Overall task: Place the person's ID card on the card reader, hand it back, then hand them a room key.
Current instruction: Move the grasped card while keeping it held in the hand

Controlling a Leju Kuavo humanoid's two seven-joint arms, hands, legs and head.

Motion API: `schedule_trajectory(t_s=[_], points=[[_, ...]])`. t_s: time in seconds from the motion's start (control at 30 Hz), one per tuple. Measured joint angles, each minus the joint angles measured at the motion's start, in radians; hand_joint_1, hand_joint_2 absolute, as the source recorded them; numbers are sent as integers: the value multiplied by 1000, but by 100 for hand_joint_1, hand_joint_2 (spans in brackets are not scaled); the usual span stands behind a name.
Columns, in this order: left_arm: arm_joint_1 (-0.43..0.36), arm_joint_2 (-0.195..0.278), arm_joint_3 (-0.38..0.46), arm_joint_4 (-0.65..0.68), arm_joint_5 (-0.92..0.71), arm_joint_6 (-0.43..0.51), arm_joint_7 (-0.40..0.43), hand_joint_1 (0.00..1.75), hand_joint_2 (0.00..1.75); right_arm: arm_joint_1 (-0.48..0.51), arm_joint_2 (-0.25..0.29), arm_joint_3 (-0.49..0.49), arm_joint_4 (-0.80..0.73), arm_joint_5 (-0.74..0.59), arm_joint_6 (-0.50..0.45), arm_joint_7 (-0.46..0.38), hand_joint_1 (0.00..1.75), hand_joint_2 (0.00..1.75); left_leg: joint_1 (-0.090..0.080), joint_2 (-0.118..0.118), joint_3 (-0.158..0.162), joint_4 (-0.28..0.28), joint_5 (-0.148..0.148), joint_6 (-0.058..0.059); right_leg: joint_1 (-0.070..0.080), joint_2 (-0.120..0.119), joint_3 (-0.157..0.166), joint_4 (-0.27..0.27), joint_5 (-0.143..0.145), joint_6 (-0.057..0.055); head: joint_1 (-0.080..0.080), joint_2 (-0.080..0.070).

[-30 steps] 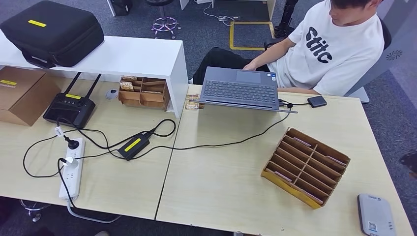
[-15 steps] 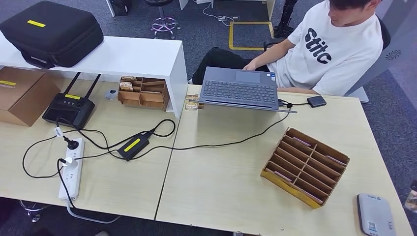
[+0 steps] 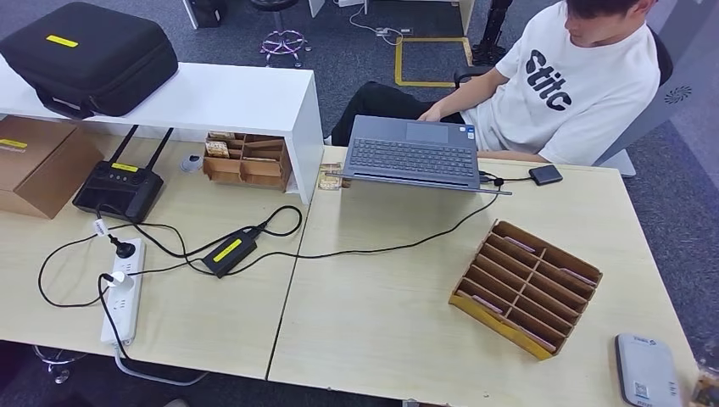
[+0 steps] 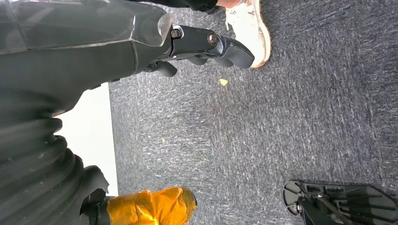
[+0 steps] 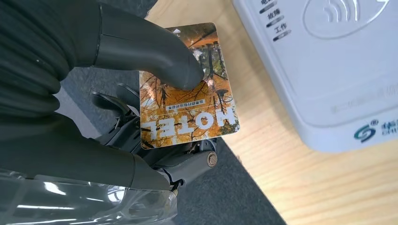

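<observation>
- Right hand (image 5: 141, 117) pinches one orange autumn-leaf card printed "HOTEL" (image 5: 187, 103), thumb (image 5: 155, 51) on its face, dark fingers behind; card overhangs the wooden tabletop (image 5: 263, 140) edge, just beside the white rounded card reader (image 5: 324, 65).
- One reader, at the tabletop's near right corner (image 3: 649, 369), cut off by the frame.
- Left hand (image 4: 197, 47) hangs over grey carpet (image 4: 281, 117), fingers curled, nothing in them.
- One slotted cardboard organiser (image 3: 527, 287); open tabletop left of it.

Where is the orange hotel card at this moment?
In the right wrist view, the orange hotel card is pinched in the right hand, beside the white card reader at the table's near right corner.
</observation>
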Motion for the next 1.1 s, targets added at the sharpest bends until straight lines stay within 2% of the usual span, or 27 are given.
schedule_trajectory(t_s=[0.23,0.5,0.9,1.1], points=[[-7,1,-5,2,-5,-1,-1,0,175,-46,2,60,29,8,10,-1,175,175,0,0,0,0,0,0,0,0,0,0,0,0,0,0],[-8,3,-5,2,-9,-1,-2,0,175,-49,-2,80,18,-30,-14,7,175,175,0,0,0,0,0,0,0,0,0,0,0,0,0,0],[-7,5,-5,3,1,4,-5,0,175,20,-45,73,-146,-74,-71,38,175,175,0,0,0,0,0,0,0,0,0,0,0,0,0,0],[-7,5,-5,3,2,4,-5,0,175,28,-49,68,-165,-78,-77,42,175,175,0,0,0,0,0,0,0,0,0,0,0,0,0,0]])
